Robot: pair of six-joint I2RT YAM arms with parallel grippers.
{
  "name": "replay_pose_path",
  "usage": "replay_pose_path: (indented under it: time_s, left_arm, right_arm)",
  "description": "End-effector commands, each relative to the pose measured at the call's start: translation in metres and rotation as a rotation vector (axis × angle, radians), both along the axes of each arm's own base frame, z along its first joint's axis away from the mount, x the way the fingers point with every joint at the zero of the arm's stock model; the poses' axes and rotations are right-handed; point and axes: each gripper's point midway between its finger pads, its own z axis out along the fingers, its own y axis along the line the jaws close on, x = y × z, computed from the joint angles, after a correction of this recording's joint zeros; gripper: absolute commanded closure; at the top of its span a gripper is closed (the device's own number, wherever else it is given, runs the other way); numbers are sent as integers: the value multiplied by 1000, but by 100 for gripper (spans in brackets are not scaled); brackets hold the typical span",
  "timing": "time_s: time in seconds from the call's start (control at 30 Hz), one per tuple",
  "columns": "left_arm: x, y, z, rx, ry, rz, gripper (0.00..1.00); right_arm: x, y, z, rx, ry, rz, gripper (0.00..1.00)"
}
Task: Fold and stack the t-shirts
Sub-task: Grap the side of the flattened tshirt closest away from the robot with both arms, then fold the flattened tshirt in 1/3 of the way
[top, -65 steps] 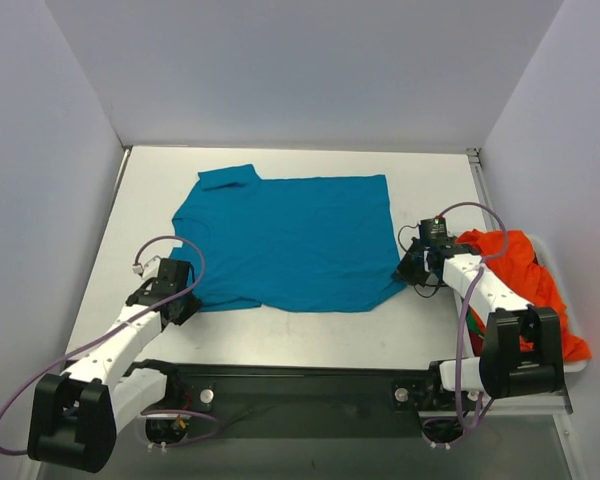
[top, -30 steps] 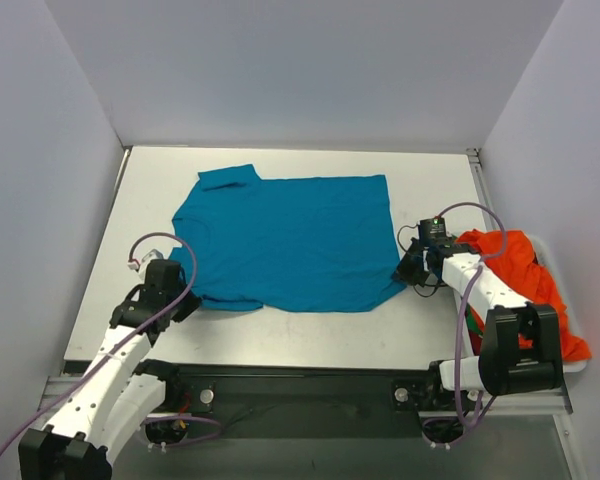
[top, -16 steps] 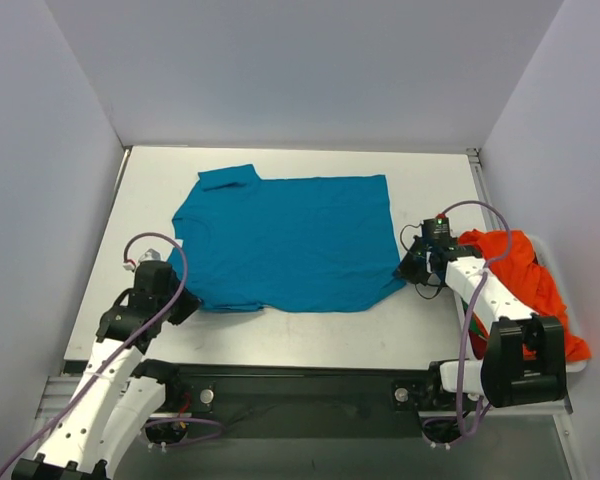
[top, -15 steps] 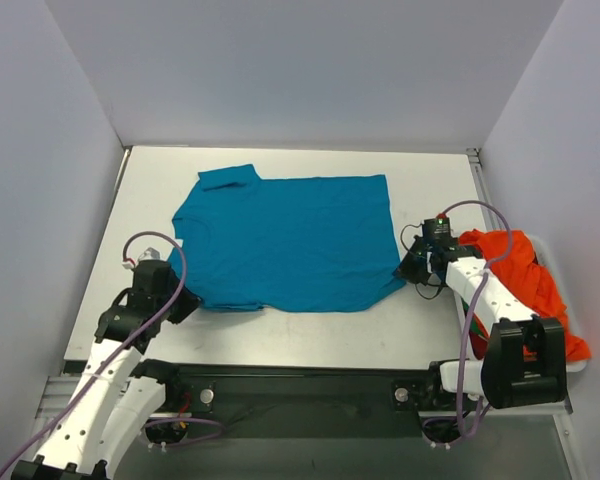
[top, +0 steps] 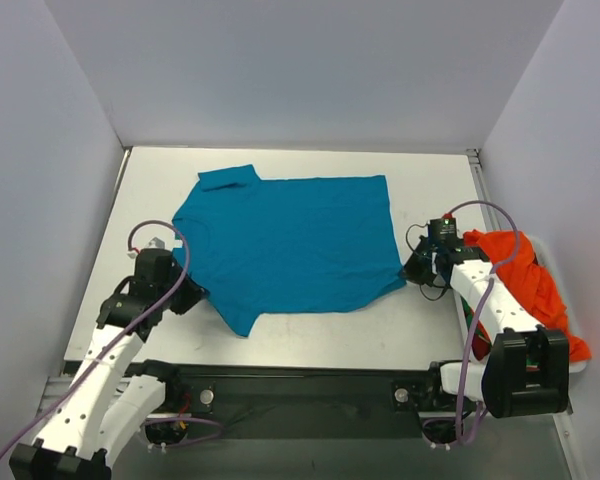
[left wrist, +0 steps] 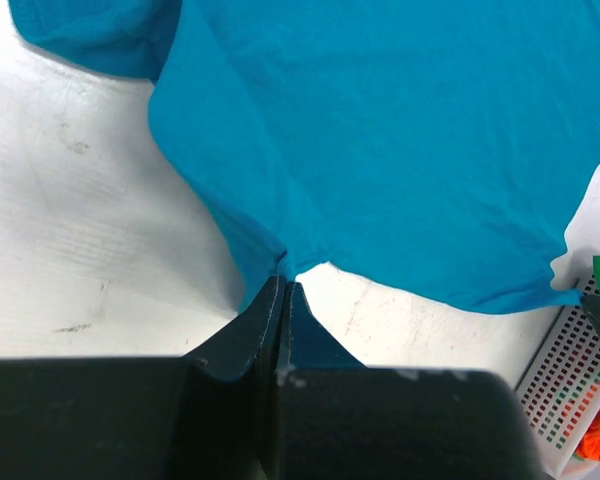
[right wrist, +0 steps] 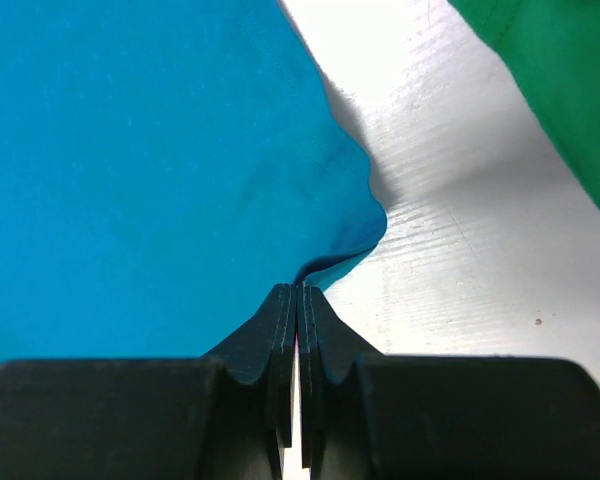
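Note:
A teal-blue t-shirt (top: 290, 240) lies spread over the middle of the white table (top: 330, 330), collar to the left. My left gripper (top: 187, 296) is shut on its near-left edge (left wrist: 285, 262), which is lifted, so a pointed flap hangs toward the front. In the left wrist view the cloth (left wrist: 400, 130) fans out from the pinched jaws. At the near-right corner my right gripper (top: 413, 270) is shut on the shirt's hem (right wrist: 340, 250). An orange-red t-shirt (top: 520, 275) lies bunched at the right, and a green t-shirt (right wrist: 570, 90) shows beside it.
A white perforated basket (left wrist: 562, 388) at the table's right edge holds the orange-red and green shirts. Grey walls close in the table at the left, back and right. Bare table (top: 150, 190) lies left of the teal shirt.
My left gripper has risen and pulled the shirt's near-left edge up and inward, turning the straight hem into a hanging point. My right gripper has shifted slightly right with its corner.

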Motion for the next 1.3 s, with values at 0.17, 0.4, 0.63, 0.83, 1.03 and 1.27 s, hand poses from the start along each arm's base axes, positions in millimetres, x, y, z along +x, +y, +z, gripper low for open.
replay_pose_path:
  time_s: [0.17, 0.4, 0.63, 0.83, 1.03, 1.27]
  left_arm:
    - [78, -19, 36, -15, -135, -19, 98]
    - [130, -18, 34, 47, -146, 12, 98]
    - [172, -10, 21, 67, -117, 55, 98]
    - [197, -1, 20, 40, -120, 78, 99]
    - [208, 9, 30, 1, -145, 103, 99]
    - [218, 22, 41, -11, -163, 121, 100]
  right_arm:
    - [23, -9, 16, -35, -13, -21, 100]
    - [43, -12, 20, -36, -13, -46, 100]
    - [58, -20, 19, -24, -7, -80, 100]
    - [72, -22, 19, -10, -6, -87, 100]
    - [88, -19, 17, 5, -3, -87, 100]
    - [101, -18, 13, 10, 5, -87, 100]
